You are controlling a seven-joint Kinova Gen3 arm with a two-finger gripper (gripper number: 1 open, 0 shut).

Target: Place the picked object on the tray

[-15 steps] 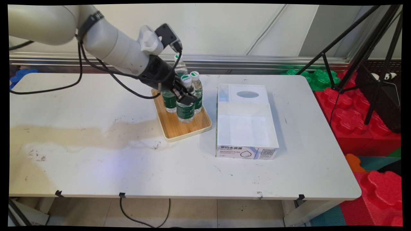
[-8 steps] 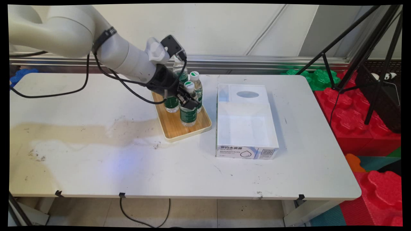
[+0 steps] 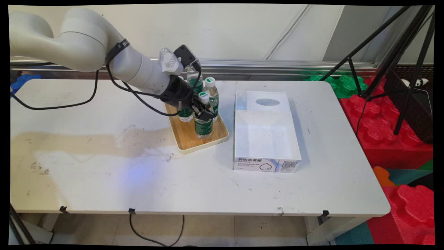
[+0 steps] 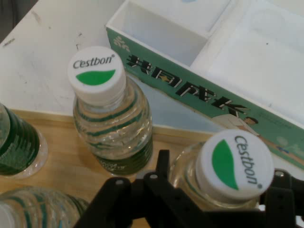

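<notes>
I have the tool (image 3: pixel 202 111) closed round the upper part of the front water bottle (image 3: pixel 203 119) at centre frame; in the hand view its capped neck sits between the black linkage. It stands upright on the wooden tray (image 3: pixel 194 137), so the tool comes in slanted from the upper left, past the other bottles (image 3: pixel 212 95) just behind. An open white box (image 3: pixel 265 139) lies right of the tray on the table (image 3: pixel 104 173).
</notes>
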